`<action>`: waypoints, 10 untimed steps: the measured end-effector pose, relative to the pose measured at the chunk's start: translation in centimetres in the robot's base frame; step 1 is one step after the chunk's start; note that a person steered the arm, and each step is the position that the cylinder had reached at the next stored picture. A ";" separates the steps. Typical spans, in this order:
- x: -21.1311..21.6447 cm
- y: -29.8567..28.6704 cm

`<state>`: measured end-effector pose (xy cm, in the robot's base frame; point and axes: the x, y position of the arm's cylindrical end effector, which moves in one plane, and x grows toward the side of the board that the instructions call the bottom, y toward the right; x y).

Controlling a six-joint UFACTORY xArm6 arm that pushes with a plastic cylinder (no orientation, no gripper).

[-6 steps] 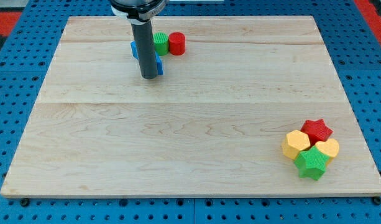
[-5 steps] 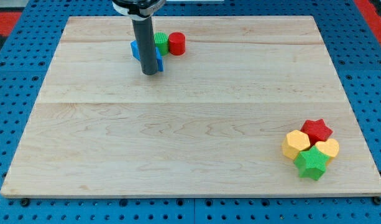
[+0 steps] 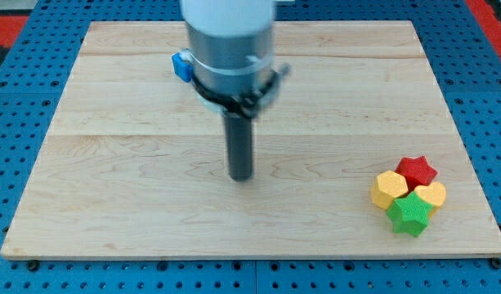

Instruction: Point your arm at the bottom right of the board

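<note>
My tip (image 3: 241,175) rests on the wooden board (image 3: 111,188) near its middle, a little toward the view's bottom. At the board's bottom right sits a tight cluster: a red star (image 3: 417,171), a yellow hexagon block (image 3: 389,189), a yellow block (image 3: 432,194) and a green star (image 3: 410,215). The cluster lies well to the right of my tip. A blue block (image 3: 181,64) shows at the upper left, partly hidden behind the arm's body.
The arm's wide grey body (image 3: 230,41) covers the upper middle of the board and hides whatever lies behind it. Blue pegboard (image 3: 13,147) surrounds the board on all sides.
My tip has moved from beside the blue block at the upper left down and to the right, to the board's middle. The arm now hides the green and red blocks there.
</note>
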<state>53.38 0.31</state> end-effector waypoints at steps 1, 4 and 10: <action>5.6 5.5; 8.4 15.9; 6.5 33.5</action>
